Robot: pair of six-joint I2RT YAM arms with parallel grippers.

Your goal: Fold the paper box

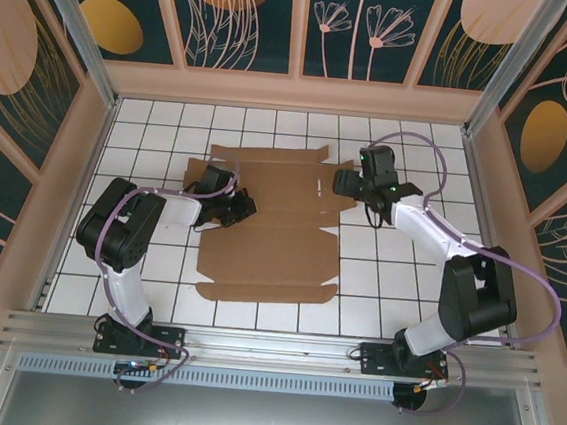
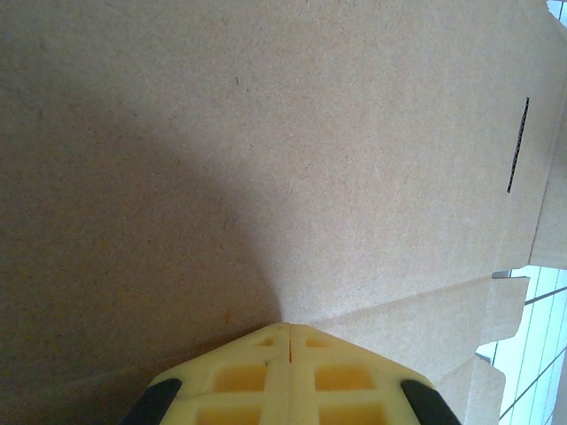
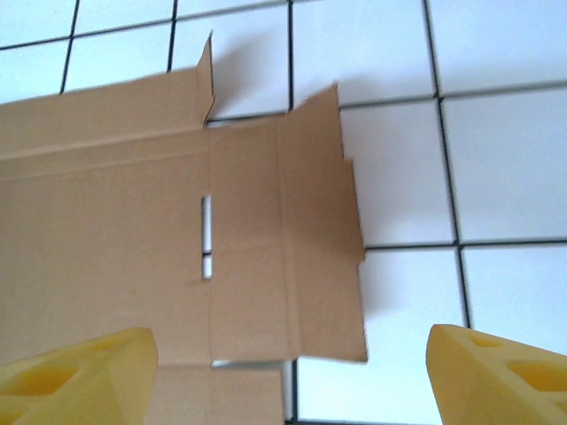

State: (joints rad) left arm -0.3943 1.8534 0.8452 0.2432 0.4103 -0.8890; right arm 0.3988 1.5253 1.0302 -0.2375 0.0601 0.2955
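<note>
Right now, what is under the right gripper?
Under the open right gripper lie a side flap of the box and bare white tiles of the table. The table beneath the box is covered.

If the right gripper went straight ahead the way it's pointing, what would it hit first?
Most likely the side flap of the paper box, which lies below the open right gripper; depth is unclear, and bare table tile sits beside the flap.
</note>
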